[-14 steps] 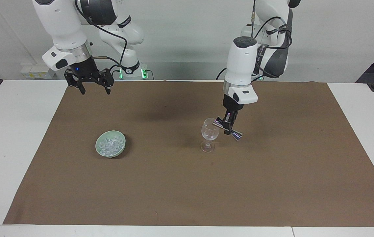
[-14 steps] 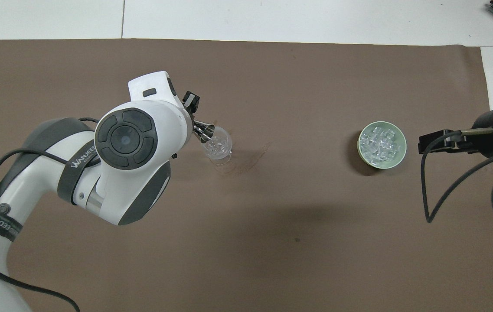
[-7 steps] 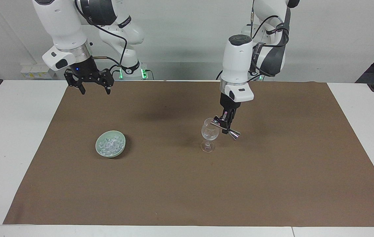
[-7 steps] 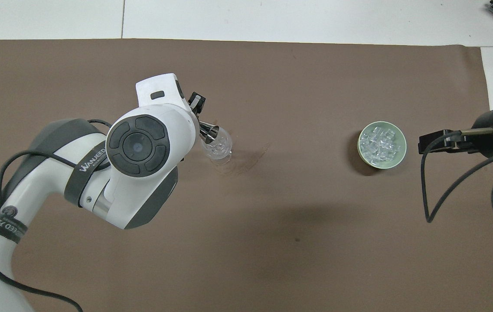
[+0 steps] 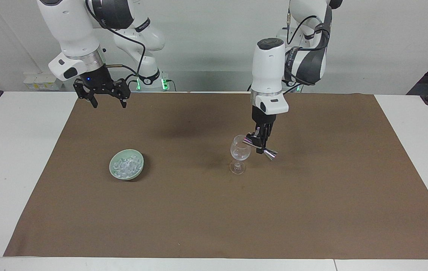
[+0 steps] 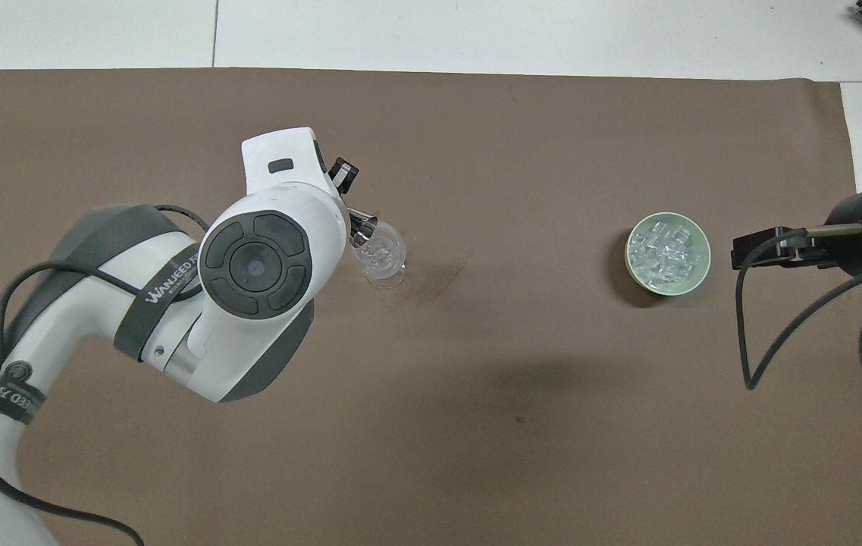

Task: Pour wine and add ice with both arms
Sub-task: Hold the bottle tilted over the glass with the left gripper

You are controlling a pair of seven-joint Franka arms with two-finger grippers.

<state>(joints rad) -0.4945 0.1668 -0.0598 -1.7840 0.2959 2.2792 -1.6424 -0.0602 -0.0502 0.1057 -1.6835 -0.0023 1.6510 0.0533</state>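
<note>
A clear stemmed glass (image 5: 239, 154) (image 6: 379, 258) stands upright on the brown mat. My left gripper (image 5: 261, 142) is shut on a silver double-ended jigger (image 5: 259, 146) (image 6: 361, 230), tipped on its side with one mouth over the glass rim. The ice (image 5: 125, 165) (image 6: 664, 250) is a heap of small clear cubes in a pale green bowl (image 5: 138, 158) (image 6: 696, 265) toward the right arm's end. My right gripper (image 5: 102, 98) (image 6: 760, 250) is open and empty, waiting in the air over the mat's edge by its base, away from the bowl.
The brown mat (image 5: 214, 210) covers most of the white table (image 5: 10, 158). A faint dark smear (image 6: 442, 274) lies on the mat beside the glass. The left arm's wrist housing (image 6: 264, 258) hides the mat under it in the overhead view.
The left arm has shifted a little toward the glass and risen, with the jigger still tipped at the rim. The right arm has not moved.
</note>
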